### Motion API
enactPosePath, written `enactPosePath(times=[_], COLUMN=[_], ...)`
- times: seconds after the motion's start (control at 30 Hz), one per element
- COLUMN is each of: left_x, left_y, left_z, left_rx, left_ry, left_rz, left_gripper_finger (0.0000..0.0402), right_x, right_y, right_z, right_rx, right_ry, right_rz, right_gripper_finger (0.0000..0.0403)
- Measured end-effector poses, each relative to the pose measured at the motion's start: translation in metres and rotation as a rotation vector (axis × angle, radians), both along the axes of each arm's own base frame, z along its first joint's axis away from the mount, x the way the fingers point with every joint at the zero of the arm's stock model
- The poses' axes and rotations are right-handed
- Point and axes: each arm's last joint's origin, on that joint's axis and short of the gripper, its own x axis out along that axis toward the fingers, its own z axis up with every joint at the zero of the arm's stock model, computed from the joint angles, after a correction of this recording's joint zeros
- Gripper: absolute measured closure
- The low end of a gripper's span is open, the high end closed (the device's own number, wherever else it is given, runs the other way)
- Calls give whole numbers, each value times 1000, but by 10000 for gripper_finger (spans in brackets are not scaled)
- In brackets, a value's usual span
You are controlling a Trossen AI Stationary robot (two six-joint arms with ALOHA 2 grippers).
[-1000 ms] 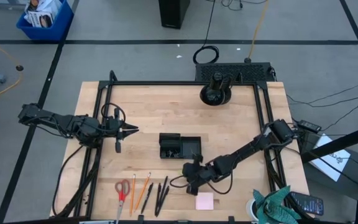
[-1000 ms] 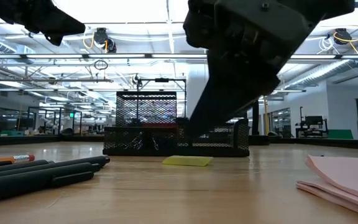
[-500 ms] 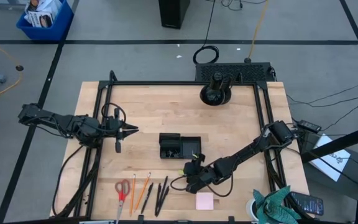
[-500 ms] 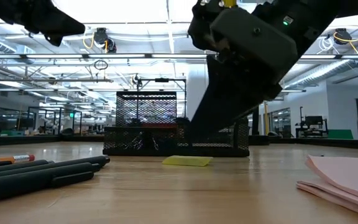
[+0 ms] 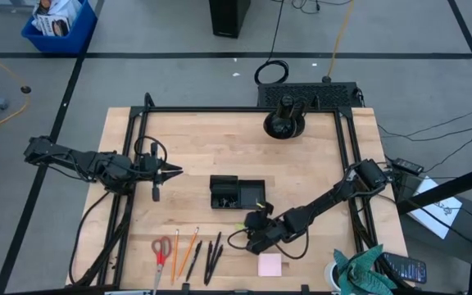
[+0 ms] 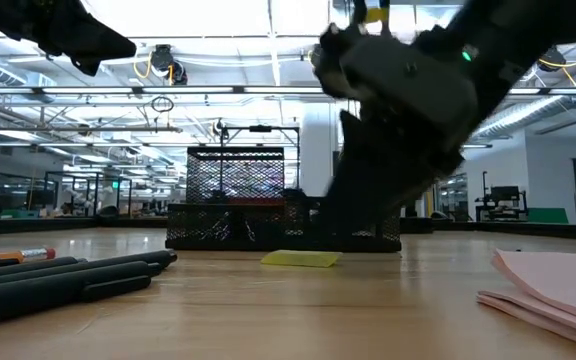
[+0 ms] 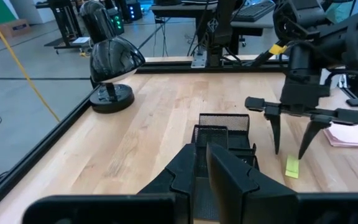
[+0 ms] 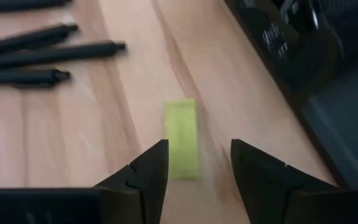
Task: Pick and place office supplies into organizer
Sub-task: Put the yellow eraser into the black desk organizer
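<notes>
The black organizer stands at mid table; it also shows in the low view. A small yellow-green piece lies flat on the wood beside its near side. My right gripper is open and hovers over that piece, one finger on either side, fingertips above it. Red-handled scissors, orange pencils, black pens and the pink pad lie near the near edge. My left gripper waits shut at the table's left, above the wood.
A round black stand with a post sits at the far edge. A teal potted plant stands at the near right corner. The black pens lie close to my right gripper. A black frame rail runs around the table.
My right gripper has moved a little toward the table's far edge, closer to the organizer and over the yellow-green piece. It has opened wider. The piece has not moved.
</notes>
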Motion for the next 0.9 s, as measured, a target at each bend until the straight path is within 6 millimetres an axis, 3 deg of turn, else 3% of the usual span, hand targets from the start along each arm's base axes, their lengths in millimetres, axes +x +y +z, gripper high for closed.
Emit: enactPosePath(times=[0.73,0.9], left_x=[0,0], left_y=[0,0], left_z=[0,0], left_rx=[4,3], left_ry=[1,0], left_rz=[-1,-1], left_gripper_finger=[355,355], right_x=[-7,-9], right_y=[2,9], right_z=[-9,-20], right_rx=[-24,-53], right_ry=[-60,-55], right_rz=[37,43], right_gripper_finger=[234,234])
